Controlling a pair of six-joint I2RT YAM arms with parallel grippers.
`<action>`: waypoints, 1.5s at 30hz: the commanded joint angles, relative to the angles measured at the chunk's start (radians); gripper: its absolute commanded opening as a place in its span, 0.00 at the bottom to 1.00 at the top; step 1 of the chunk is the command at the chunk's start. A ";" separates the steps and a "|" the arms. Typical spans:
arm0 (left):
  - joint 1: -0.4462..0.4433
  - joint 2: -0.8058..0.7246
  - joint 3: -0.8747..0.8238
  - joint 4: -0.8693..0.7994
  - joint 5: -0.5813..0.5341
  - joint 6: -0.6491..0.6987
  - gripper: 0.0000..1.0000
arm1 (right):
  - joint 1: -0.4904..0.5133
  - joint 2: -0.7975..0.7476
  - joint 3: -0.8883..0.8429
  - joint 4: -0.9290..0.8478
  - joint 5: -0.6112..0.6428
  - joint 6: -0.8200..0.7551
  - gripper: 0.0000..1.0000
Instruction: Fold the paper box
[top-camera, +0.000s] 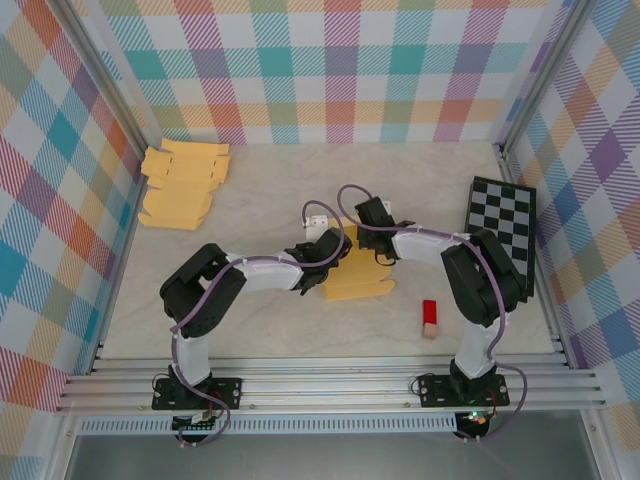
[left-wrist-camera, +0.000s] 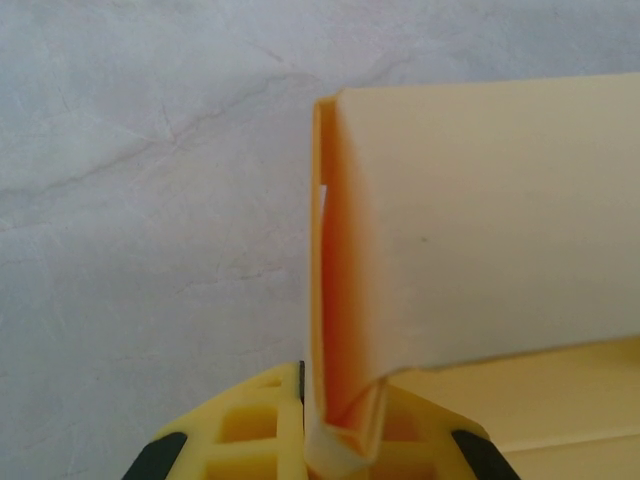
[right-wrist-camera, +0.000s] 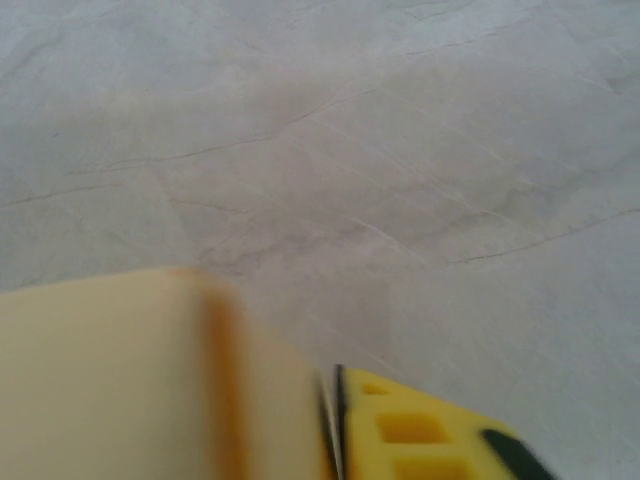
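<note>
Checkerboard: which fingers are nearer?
Right. The right fingers sit at the box edge facing the checkerboard; the left fingers clamp its opposite side, farther away.

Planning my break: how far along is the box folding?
Early on. One wall of the paper box stands folded up. The left gripper is shut on its corner fold; the right gripper is against the box. The panel below that wall lies flat, not yet folded.

top view's bright and even, soft diffuse light from above, just faint soft shadows on the bench (top-camera: 270, 190), no real glare. left wrist cam is pretty sharp on the paper box (left-wrist-camera: 480, 230), colours a bit washed out. right wrist cam is blurry, the near stuff smeared and out of focus.
</note>
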 joint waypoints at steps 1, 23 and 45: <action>0.021 -0.004 -0.027 -0.145 -0.133 -0.034 0.00 | -0.066 0.035 -0.026 -0.157 0.229 0.081 0.27; 0.038 0.019 0.001 -0.183 -0.145 -0.018 0.00 | -0.090 -0.361 -0.187 0.030 -0.464 -0.209 0.59; 0.038 -0.017 -0.116 0.027 -0.101 0.080 0.00 | -0.125 -0.108 0.140 -0.109 -0.580 -0.051 0.39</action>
